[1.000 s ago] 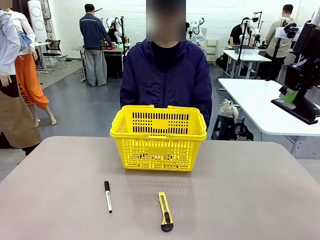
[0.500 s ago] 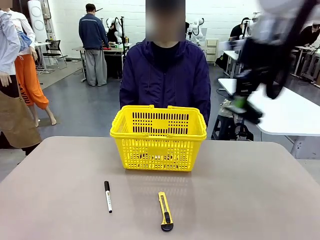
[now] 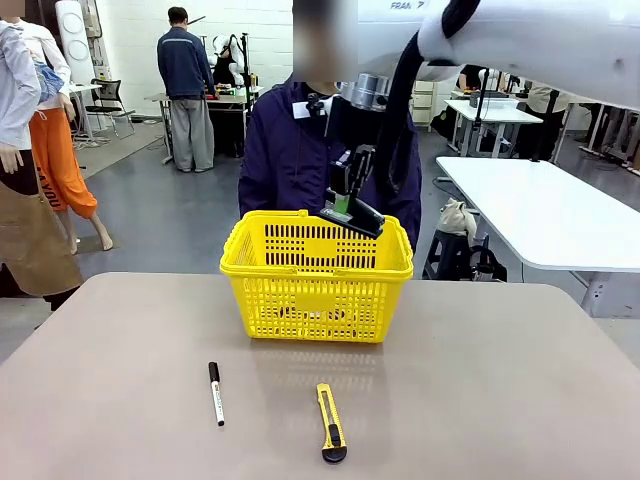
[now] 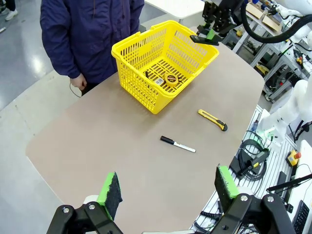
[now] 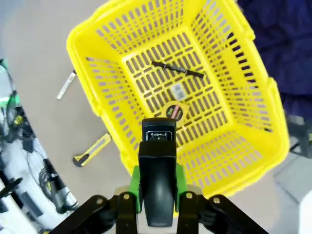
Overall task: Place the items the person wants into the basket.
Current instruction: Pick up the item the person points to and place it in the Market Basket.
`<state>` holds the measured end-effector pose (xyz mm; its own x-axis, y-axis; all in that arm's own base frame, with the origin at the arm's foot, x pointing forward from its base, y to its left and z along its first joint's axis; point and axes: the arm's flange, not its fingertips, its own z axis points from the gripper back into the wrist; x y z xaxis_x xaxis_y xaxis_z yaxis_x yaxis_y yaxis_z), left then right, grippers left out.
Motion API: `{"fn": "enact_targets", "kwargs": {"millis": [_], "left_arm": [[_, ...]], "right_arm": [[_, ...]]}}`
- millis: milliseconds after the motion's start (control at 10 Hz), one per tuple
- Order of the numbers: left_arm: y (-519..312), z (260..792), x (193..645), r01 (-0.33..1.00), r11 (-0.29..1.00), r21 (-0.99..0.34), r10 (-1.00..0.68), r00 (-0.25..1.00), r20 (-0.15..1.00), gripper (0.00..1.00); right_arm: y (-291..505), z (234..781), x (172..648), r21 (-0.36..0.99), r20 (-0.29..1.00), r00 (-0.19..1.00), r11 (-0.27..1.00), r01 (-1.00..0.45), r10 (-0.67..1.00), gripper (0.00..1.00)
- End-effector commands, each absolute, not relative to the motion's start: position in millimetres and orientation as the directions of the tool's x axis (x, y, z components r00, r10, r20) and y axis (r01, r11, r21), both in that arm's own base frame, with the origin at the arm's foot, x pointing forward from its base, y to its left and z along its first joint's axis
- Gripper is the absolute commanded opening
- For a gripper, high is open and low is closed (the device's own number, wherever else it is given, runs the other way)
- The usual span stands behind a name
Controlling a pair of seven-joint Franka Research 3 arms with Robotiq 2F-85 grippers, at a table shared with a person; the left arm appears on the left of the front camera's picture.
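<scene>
Stapler [image 3: 352,215] hangs above the yellow basket [image 3: 316,300], pinched in the right gripper's [image 5: 157,183] jaws. Inside the basket lie the tape measure [image 5: 174,111] and what looks like the slim pen [image 5: 176,69]. The left gripper [image 4: 168,190] hovers over the bench [image 3: 480,400], jaws spread wide

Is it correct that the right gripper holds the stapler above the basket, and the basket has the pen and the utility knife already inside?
Not quite. The basket holds the pen and the tape measure; the utility knife lies on the table, as the right wrist view shows. The right gripper does hold the stapler above the basket.
</scene>
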<state>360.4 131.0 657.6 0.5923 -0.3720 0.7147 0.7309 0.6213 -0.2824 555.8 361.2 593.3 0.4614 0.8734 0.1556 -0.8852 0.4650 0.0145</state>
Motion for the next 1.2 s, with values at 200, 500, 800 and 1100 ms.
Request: {"fn": "enact_targets", "kwargs": {"millis": [200, 500, 800, 1100], "left_arm": [[132, 658, 359, 0.741, 0.609, -0.281, -0.369, 0.579, 0.727, 1.00], [132, 658, 359, 0.741, 0.609, -0.281, -0.369, 0.579, 0.727, 1.00], [132, 658, 359, 0.741, 0.609, -0.281, -0.369, 0.579, 0.727, 1.00], [132, 658, 359, 0.741, 0.609, -0.281, -0.369, 0.579, 0.727, 1.00]], "right_arm": [[369, 591, 560, -0.001, 0.141, 0.445, 0.450, -0.893, 0.884, 0.32], [369, 591, 560, -0.001, 0.141, 0.445, 0.450, -0.893, 0.884, 0.32], [369, 591, 560, -0.001, 0.141, 0.445, 0.450, -0.893, 0.884, 0.32], [369, 591, 560, -0.001, 0.141, 0.445, 0.450, -0.893, 0.884, 0.32]]}}
